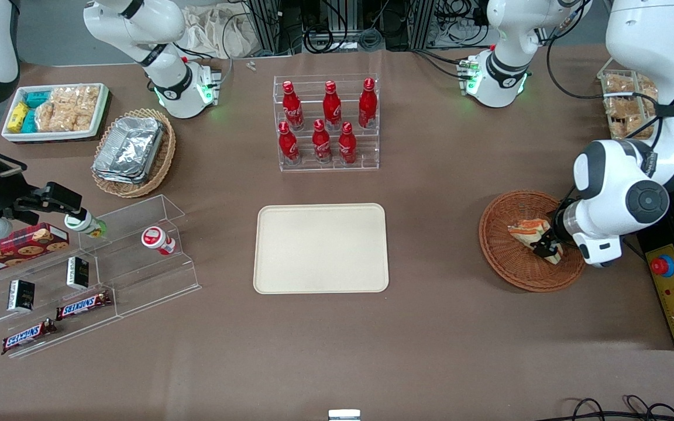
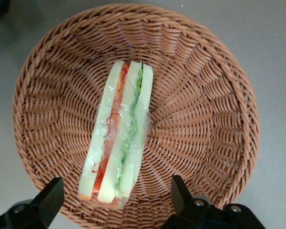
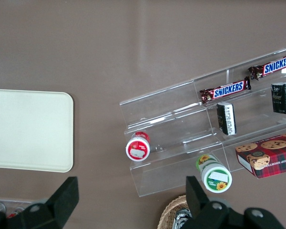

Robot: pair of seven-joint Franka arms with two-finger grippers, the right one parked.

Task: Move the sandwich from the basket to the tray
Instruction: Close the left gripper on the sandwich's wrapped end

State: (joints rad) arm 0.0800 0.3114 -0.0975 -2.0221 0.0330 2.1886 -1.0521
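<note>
The sandwich (image 2: 118, 138) lies in the basket (image 2: 205, 119), on its woven bottom, with the filling layers turned upward toward the wrist camera. The gripper (image 1: 547, 248) of the left arm hangs over the basket, still well above the sandwich. Its fingers (image 2: 45, 202) are wide open, one on each long side of the sandwich, and they hold nothing yet.

The step in hand seems to be the approach for the grasp. To do it well, I think the gripper should come straight down so that each finger goes beside one bread face, not on top of the wedge. The fingers should close across the thin direction, on the two bread sides. The clear wrap can be slippery and the bread looks soft, so a gentle, centred squeeze is better than a hard one. The fingertips should also stay clear of the basket weave.

The tray (image 1: 321, 248) waits on the tabletop (image 1: 430, 327), well apart from the basket, toward the parked arm's end.
</note>
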